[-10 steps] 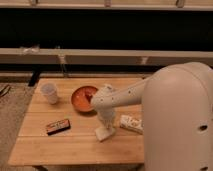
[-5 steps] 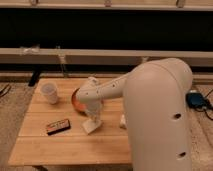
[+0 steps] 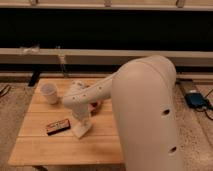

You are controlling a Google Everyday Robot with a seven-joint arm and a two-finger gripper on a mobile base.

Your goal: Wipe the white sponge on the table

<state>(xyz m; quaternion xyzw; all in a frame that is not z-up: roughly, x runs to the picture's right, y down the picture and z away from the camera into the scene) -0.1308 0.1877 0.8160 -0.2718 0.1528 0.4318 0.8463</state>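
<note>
In the one camera view, my arm (image 3: 145, 110) fills much of the right half and bends down to the table (image 3: 45, 145). My gripper (image 3: 81, 125) points down at the table top, just right of the dark box (image 3: 58, 126). Under it lies the sponge (image 3: 82, 131), pale and flat on the planks, touching the table; my gripper stands on top of it. My fingers are closed on the sponge.

Compared with half a second ago, my gripper and the sponge have moved to the left, nearer to the box; before there was a wider gap of bare wood between them, and one second ago the sponge was even farther to the right. My upper arm has also swung across and now covers more of the right side of the table.

The box lies in the same place as before, near the front left part of the table. The white cup (image 3: 49, 93) stands behind the box, toward the back left corner, also unmoved. The orange bowl (image 3: 95, 106) is behind and right of the box, and now my arm hides most of it; only a small red-orange part shows beside my wrist.
</note>
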